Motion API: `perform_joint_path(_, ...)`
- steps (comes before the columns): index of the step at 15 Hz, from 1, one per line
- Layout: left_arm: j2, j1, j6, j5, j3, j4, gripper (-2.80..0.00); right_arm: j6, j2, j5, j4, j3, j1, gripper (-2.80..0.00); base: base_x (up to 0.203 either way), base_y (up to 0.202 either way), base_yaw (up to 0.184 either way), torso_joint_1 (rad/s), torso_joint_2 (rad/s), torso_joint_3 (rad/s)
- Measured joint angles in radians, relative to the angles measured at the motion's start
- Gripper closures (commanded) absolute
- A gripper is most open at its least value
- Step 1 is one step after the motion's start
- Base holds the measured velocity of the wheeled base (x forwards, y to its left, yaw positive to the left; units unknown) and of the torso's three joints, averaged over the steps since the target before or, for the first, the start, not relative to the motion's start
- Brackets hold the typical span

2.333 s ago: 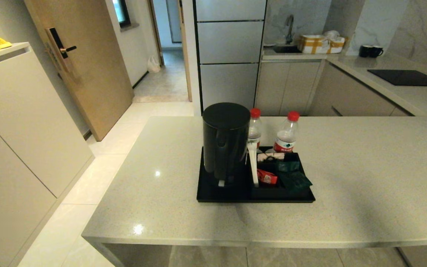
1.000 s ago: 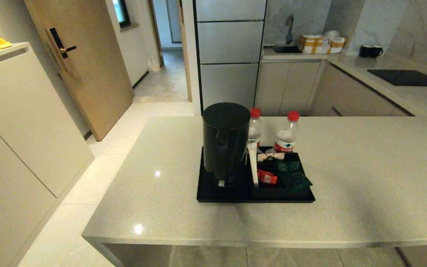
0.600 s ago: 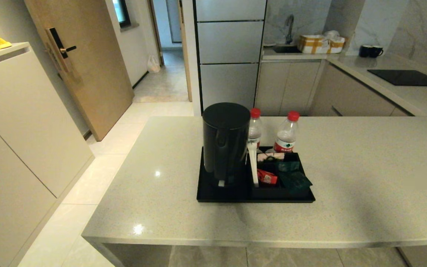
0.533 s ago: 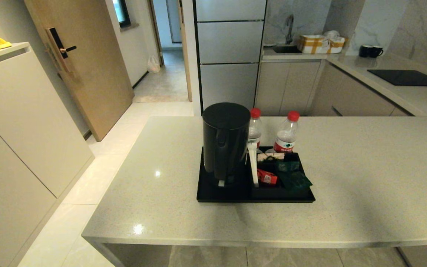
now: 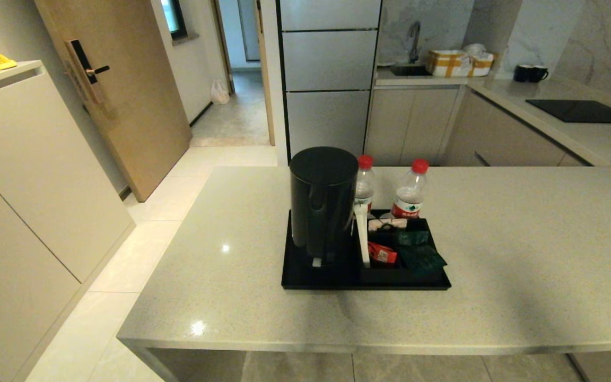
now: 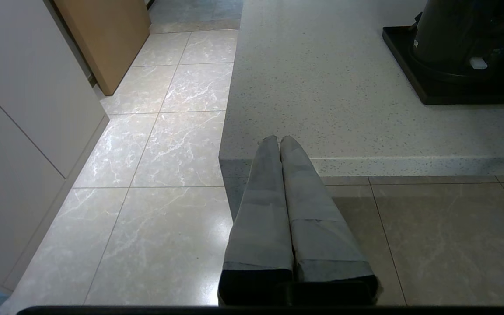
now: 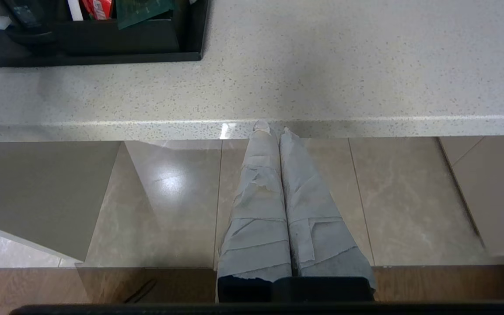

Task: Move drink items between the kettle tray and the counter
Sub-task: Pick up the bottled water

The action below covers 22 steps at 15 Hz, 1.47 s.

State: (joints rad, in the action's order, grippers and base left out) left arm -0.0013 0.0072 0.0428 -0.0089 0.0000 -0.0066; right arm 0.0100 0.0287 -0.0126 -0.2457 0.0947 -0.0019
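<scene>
The kettle tray (image 5: pixel 305 281) sits mid-counter, with the kettle (image 5: pixel 322 204) upright on its left half, two water bottles (image 5: pixel 410 190) at the far edge, and the dark green packet (image 5: pixel 422 258) leaning out of the sachet box (image 5: pixel 390 276) on the near right. Nothing has left the tray yet, I judge, so my first move is a reach. My right gripper (image 7: pixel 271 129) hangs below the counter (image 5: pixel 523 254) edge, fingers pressed together and empty; my left gripper (image 6: pixel 279 140) waits likewise clenched at the near left corner. To do this well I should rise clear of the thick slab edge first, spread my fingers, then come at the packet from the near right. The kettle stands tall beside the box and screens the left bottle (image 5: pixel 364 183), so that one needs care. Red sachets (image 5: pixel 382 254) crowd the packet.
</scene>
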Motion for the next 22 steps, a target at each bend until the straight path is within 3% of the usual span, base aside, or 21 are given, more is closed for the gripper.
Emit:
perform_joint_path(5,0.000,0.000,0.000,0.000,0.000,0.000,0.00,-0.008,0.019,0.000,0.000,0.026,0.001,0.00,0.000,0.000,0.000,0.000,0.00,0.000)
perform_joint_path(9,0.000,0.000,0.000,0.000,0.000,0.000,0.00,-0.154,0.222,0.005,-0.018,0.308,0.000,0.00,0.000,0.000,0.000,0.000,0.00,0.000)
perform_joint_path(11,0.000,0.000,0.000,0.000,0.000,0.000,0.00,-0.201,0.339,0.034,-0.118,0.463,0.001,0.00,0.000,0.000,0.000,0.000,0.00,0.000)
perform_joint_path(16,0.000,0.000,0.000,0.000,0.000,0.000,0.00,-0.230,0.629,0.235,-0.520,0.715,0.004,0.00,0.000,0.000,0.000,0.000,0.00,0.000)
perform_joint_path(19,0.000,0.000,0.000,0.000,0.000,-0.001,0.00,-0.241,0.829,0.332,-0.490,0.765,0.012,0.00,0.000,0.000,0.000,0.000,0.00,0.000)
perform_joint_path(22,0.000,0.000,0.000,0.000,0.000,0.000,0.00,-0.292,1.017,0.376,-0.343,0.788,0.072,0.00,0.000,0.000,0.000,0.000,0.00,0.000)
